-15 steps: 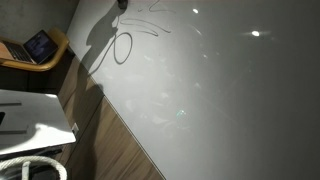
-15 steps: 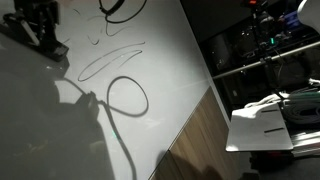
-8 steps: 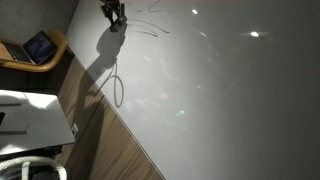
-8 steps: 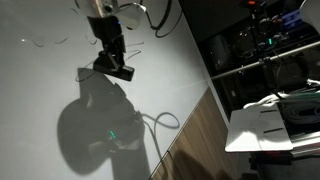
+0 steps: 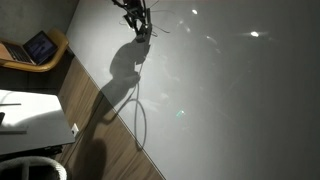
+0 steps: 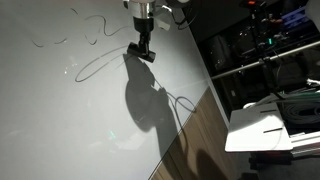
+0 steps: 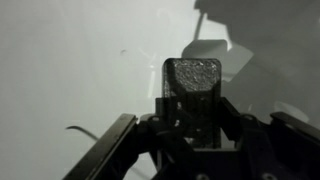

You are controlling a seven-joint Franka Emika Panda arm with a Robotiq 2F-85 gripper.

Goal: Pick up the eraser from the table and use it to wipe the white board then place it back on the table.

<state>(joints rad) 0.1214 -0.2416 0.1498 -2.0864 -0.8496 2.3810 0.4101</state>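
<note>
Pickup is done: my end effector (image 6: 142, 46) is clamped on the eraser (image 7: 193, 80), whose back shows between the fingers in the wrist view. I judge I am mid-wipe: the eraser looks pressed to the board (image 5: 230, 100) near its upper edge, and the scribbles (image 6: 85, 62) beside it are not yet cleared. What's left is to finish wiping, then put the eraser on the counter (image 6: 258, 130), well apart from here. My arm reaches high, wrist turned toward the board
</note>
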